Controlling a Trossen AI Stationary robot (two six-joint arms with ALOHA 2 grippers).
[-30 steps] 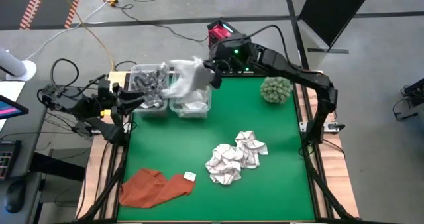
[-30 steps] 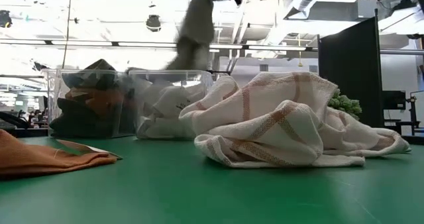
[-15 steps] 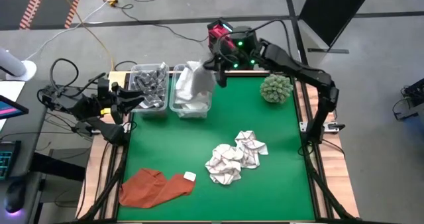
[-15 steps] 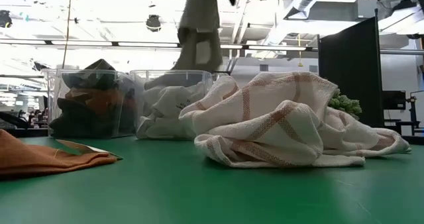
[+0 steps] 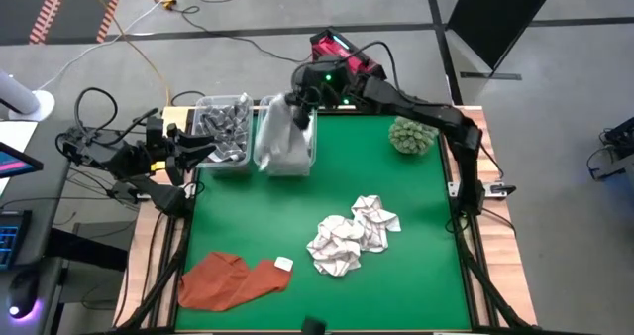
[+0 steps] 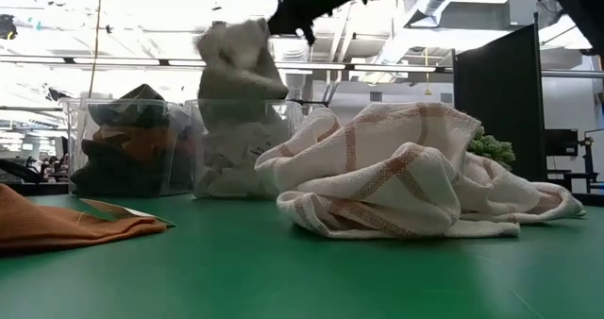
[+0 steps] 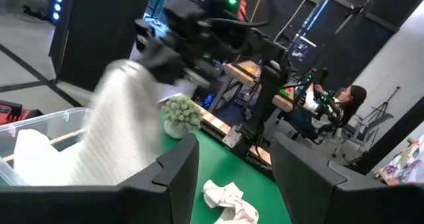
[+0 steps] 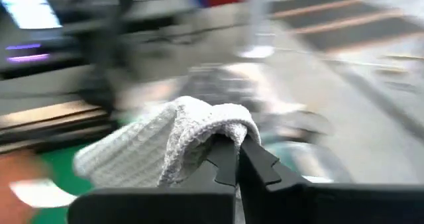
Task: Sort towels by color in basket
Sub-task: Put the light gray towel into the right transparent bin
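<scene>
A white towel [image 5: 280, 135] hangs from my right gripper [image 5: 300, 105] over the right clear bin [image 5: 309, 157], which holds other white cloth. The low view shows this towel [image 6: 236, 74] bunched, its lower part behind the bin's wall [image 6: 283, 140]. The left clear bin [image 5: 223, 132] holds dark grey and orange towels. Light checked towels [image 5: 352, 236] lie crumpled mid-table. A rust-orange towel [image 5: 233, 278] lies flat near the near-left corner. My left gripper [image 7: 235, 168] is open and waits at the table's left edge by the bins. My right gripper [image 8: 235, 150] pinches a bunched fold at the white towel's top [image 8: 215, 121] between its two shut fingers, coming from above and the table's right. The towel hangs below the fingers, and its lower part [image 6: 231, 116] reaches down into the right bin.
A round green spiky ball [image 5: 413, 134] sits near the far-right corner. Bare green table [image 5: 248, 216] lies between the bins and the crumpled towels. A person [image 7: 341, 108] sits at a desk in the room beyond the table.
My right gripper has moved toward the table's left and down, over the right bin. The white towel swung with it; its lower part went from hanging above the bins to down inside the right bin, and it has bunched up.
</scene>
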